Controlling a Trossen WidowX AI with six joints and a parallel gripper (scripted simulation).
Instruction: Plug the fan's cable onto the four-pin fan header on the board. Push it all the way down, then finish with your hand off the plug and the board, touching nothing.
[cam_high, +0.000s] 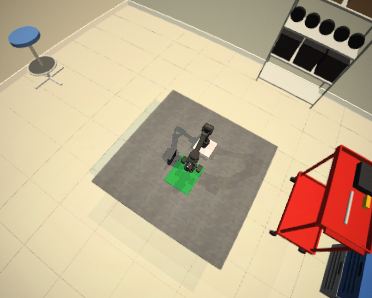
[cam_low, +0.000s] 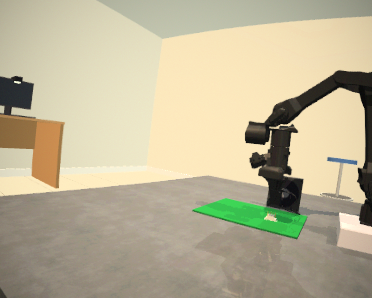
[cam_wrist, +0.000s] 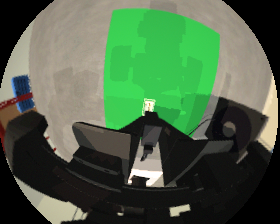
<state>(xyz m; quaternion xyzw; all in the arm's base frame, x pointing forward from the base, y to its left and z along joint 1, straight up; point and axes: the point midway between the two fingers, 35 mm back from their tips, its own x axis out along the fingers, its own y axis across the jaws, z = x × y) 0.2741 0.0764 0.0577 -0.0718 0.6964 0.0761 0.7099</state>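
The green board (cam_high: 174, 178) (cam_low: 225, 212) (cam_wrist: 127, 32) lies flat on the grey mat. The pale four-pin header (cam_low: 270, 217) (cam_wrist: 149, 106) stands on it. My gripper (cam_low: 276, 204) (cam_wrist: 150, 119) is shut on the dark cable plug (cam_wrist: 152, 132), low over the board. In the wrist view the plug's end appears to meet the header's near edge, with no gap in view between them; the exact height is hard to tell. The fan (cam_high: 171, 157) (cam_low: 293, 194) (cam_wrist: 229, 128) stands upright beside the board, and its thin cable runs toward the fingers. In the exterior view the fingers hide the plug.
The arm's white base (cam_high: 205, 148) (cam_low: 355, 234) is close to the board's edge. The grey mat (cam_high: 135, 165) (cam_low: 100, 240) lies under everything. A red cart (cam_high: 300, 210), a shelf rack (cam_high: 290, 82) and a blue stool (cam_high: 24, 36) (cam_low: 342, 161) stand off the mat.
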